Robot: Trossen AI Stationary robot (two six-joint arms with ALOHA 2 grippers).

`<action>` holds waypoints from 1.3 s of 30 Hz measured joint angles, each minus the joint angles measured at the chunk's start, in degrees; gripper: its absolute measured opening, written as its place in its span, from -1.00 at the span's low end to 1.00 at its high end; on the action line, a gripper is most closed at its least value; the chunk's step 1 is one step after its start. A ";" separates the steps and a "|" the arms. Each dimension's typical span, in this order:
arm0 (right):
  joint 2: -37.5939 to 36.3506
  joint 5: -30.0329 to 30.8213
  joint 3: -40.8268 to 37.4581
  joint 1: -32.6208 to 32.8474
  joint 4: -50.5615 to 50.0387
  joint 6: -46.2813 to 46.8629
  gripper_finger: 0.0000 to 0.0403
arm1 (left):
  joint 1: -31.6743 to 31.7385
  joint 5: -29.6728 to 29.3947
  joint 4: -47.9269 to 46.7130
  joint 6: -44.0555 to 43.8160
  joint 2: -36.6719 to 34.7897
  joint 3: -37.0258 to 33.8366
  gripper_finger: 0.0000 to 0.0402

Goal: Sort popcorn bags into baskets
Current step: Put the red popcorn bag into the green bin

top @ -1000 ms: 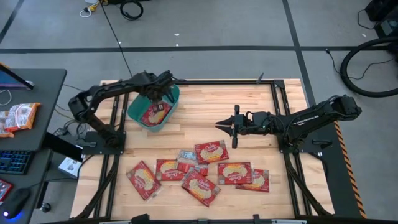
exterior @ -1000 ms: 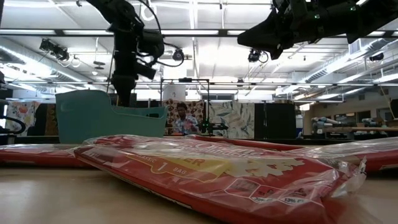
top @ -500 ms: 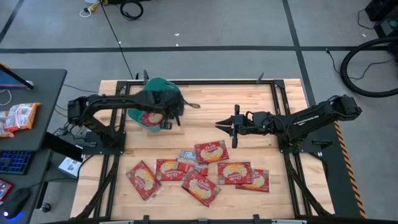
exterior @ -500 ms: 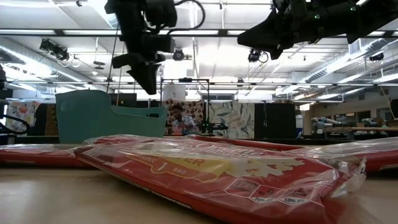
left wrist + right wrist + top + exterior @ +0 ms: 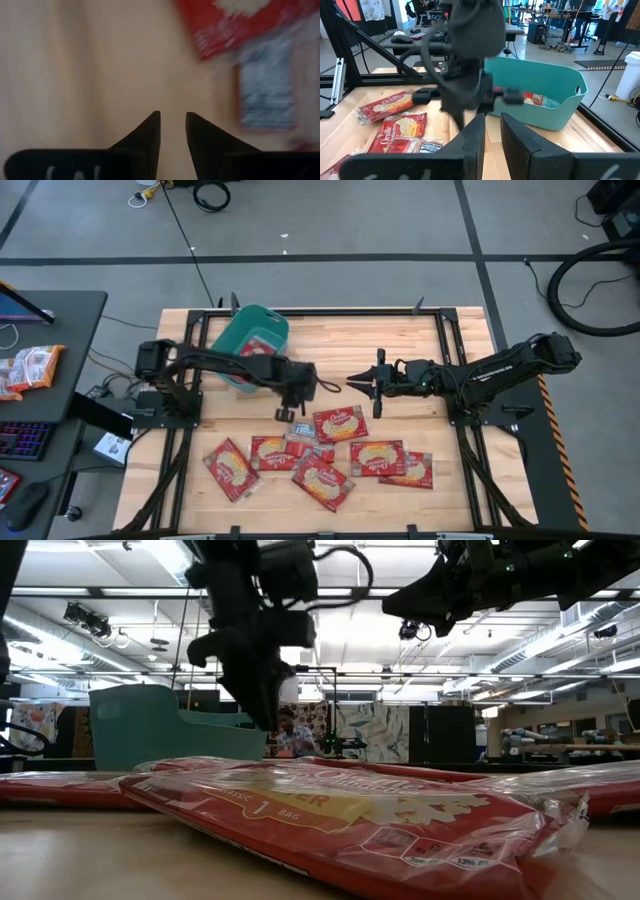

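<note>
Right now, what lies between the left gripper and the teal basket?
In the high view, only bare wooden table and the left arm's own links span the stretch between the left gripper and the teal basket; no popcorn bag lies there.

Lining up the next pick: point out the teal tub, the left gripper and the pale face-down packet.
Teal plastic tub (image 5: 228,340): high view, on its left wall.
Left gripper (image 5: 291,415): high view, midway between its fingertips.
Pale silver-white packet (image 5: 300,429): high view, its visible middle.
</note>
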 joint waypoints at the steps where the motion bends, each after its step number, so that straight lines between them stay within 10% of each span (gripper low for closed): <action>1: 0.00 0.01 0.00 0.00 0.02 0.02 -0.67 | 0.02 2.10 0.07 -1.55 0.78 0.00 -0.50; 13: 0.00 0.02 0.00 0.00 0.55 0.02 -0.67 | -0.22 9.47 4.31 -13.45 5.58 -0.02 -0.41; 24: 0.00 0.02 0.00 0.00 0.52 0.02 -0.67 | -0.92 9.59 7.94 -17.50 6.05 -0.02 0.05; 39: 0.00 0.03 0.00 0.00 0.52 0.02 -0.67 | -1.26 7.96 8.98 -17.72 6.04 -0.02 -0.02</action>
